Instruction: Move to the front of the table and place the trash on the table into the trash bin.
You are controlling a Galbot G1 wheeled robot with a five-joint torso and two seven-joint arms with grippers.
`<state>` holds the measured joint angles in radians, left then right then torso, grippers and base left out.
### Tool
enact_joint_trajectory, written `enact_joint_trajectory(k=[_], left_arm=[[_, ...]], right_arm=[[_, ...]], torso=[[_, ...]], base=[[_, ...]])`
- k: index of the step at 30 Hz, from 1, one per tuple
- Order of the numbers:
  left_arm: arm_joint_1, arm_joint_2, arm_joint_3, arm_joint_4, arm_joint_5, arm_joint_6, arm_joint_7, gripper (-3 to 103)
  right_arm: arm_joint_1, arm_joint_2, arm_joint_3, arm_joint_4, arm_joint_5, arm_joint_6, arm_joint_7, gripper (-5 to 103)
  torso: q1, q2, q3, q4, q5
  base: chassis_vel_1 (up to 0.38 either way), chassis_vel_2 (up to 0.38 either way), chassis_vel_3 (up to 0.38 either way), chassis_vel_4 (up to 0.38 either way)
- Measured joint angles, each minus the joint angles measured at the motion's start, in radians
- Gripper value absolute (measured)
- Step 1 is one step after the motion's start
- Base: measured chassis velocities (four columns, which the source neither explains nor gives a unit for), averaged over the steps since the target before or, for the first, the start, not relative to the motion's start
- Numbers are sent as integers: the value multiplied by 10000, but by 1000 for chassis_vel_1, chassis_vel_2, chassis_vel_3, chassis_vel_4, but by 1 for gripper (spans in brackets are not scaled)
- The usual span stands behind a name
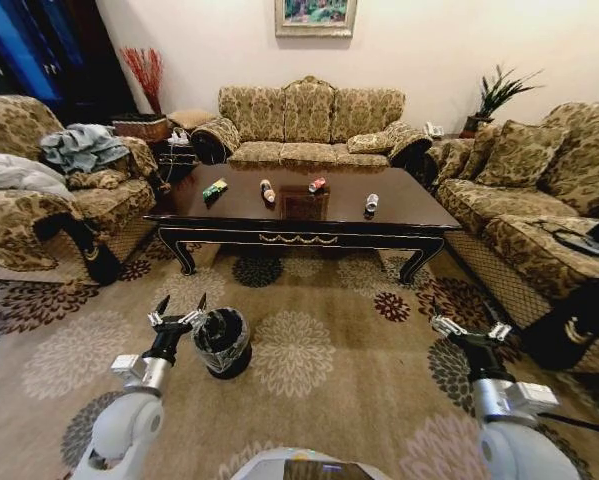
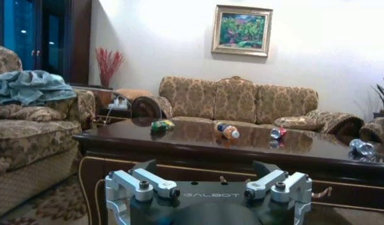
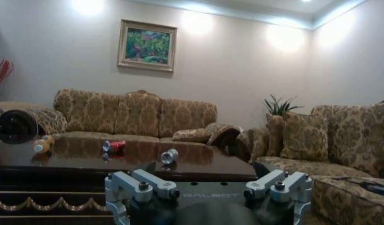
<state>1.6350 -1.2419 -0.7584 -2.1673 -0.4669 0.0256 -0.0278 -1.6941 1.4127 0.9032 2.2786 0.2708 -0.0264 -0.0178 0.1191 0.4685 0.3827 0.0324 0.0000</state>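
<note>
The dark glossy table point(image 1: 419, 212) stands ahead across the carpet. On it, from left to right, lie the trash items: a green-yellow wrapper point(image 1: 214, 189), a brown bottle point(image 1: 268, 192), a red can point(image 1: 317, 185) and a silver can point(image 1: 371, 203). The black trash bin point(image 1: 222, 342) with its grey bag sits on the carpet, just right of my left gripper point(image 1: 182, 302). That gripper is open and empty, well short of the table. My right gripper point(image 1: 469, 325) is open too, low at the right. The left wrist view shows the wrapper point(image 2: 162, 125) and bottle point(image 2: 227, 131) beyond the open left gripper point(image 2: 208, 168).
A patterned sofa point(image 1: 309, 125) stands behind the table, an armchair point(image 1: 49, 190) with a grey cloth to the left, another sofa point(image 1: 549, 200) to the right. Open carpet point(image 1: 319, 300) lies between me and the table. A woven basket point(image 1: 142, 128) sits at the far left.
</note>
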Motion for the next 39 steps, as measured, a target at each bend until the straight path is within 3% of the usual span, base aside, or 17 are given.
enact_joint_trajectory(k=[9, 17, 39], left_arm=[[30, -162, -32, -289, 41, 197, -21, 100], [158, -318, -100, -691, 185, 569, -55, 100], [193, -140, -385, -178, 213, 494, -18, 100]], right_arm=[[43, -171, -27, -99, 91, -78, -52, 100], [164, -256, 74, -167, 290, 314, -127, 100], [288, -444, 21, -442, 315, 343, -429, 100]], torso=[[0, 1, 0, 1, 1], [0, 2, 0, 0, 1], [0, 4, 0, 0, 0]], base=[[0, 0, 0, 0], [0, 0, 0, 0], [-16, 20, 17, -14]])
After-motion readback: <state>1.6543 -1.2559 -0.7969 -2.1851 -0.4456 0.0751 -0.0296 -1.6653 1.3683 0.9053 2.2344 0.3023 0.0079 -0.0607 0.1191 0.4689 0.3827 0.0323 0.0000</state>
